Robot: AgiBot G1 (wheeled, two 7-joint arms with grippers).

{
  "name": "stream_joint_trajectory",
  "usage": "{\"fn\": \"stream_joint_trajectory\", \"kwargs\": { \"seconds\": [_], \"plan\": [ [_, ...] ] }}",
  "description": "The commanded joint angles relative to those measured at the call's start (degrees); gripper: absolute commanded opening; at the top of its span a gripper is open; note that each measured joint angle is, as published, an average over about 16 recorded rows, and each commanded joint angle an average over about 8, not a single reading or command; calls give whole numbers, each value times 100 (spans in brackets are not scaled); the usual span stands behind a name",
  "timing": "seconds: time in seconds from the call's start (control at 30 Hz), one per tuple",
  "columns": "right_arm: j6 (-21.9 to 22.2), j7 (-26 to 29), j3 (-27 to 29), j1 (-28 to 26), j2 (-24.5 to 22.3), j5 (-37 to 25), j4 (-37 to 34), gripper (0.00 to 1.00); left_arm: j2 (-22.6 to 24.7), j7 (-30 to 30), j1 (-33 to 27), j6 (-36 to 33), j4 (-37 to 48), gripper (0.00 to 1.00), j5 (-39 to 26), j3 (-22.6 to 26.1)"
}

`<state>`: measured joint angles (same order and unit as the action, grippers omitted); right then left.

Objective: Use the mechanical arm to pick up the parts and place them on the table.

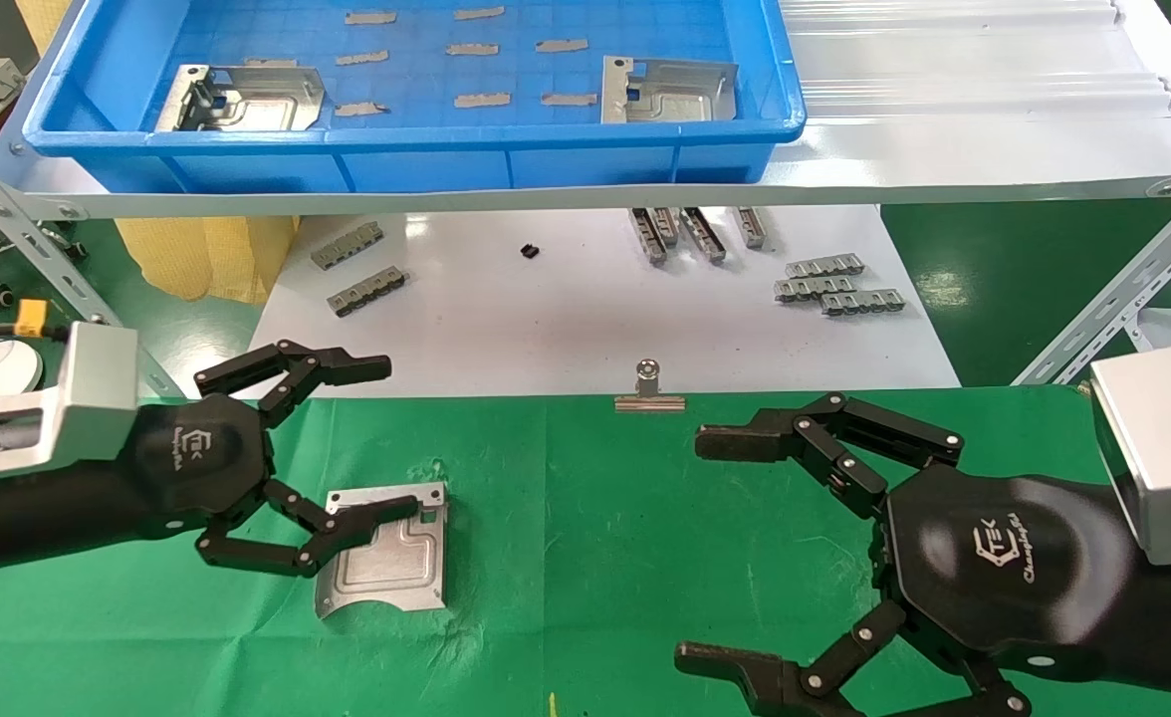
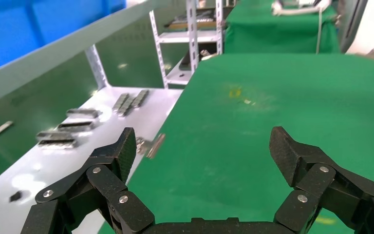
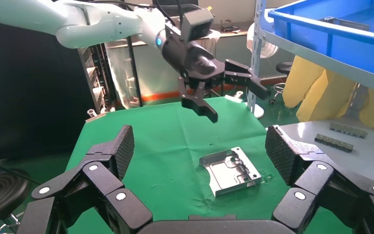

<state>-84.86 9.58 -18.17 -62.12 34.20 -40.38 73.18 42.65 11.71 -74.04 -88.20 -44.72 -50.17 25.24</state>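
Our left tool (image 1: 356, 438) hangs wide open and empty over one part (image 1: 386, 550), which lies flat on the green desk (image 1: 585, 518). Right tool (image 1: 715, 548) also open, empty. Next we should reach into the blue tray (image 1: 426, 159) for another part (image 1: 667, 90).

Your right gripper (image 3: 197, 156) is spread wide over the green table (image 3: 141, 141). One part (image 3: 230, 170) lies flat on the cloth between its fingers, farther out. The left gripper (image 3: 229, 95) hovers above the part, fingers apart.
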Motion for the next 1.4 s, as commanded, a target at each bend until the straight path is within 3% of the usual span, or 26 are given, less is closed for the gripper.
{"fn": "stream_joint_trajectory", "kwargs": {
  "seconds": [0.03, 0.8, 1.4],
  "plan": [
    [0, 0, 0, 0, 0, 0, 0, 100, -63, -184, 102, 21, -237, 100, 68, -76],
    [2, -2, -4, 0, -2, 4, -1, 100, -757, -2224, 1240, 245, -2872, 100, 828, -915],
    [4, -3, -5, 0, -2, 5, -2, 100, -785, -2272, 1284, 260, -2958, 100, 861, -948]
  ]
}}
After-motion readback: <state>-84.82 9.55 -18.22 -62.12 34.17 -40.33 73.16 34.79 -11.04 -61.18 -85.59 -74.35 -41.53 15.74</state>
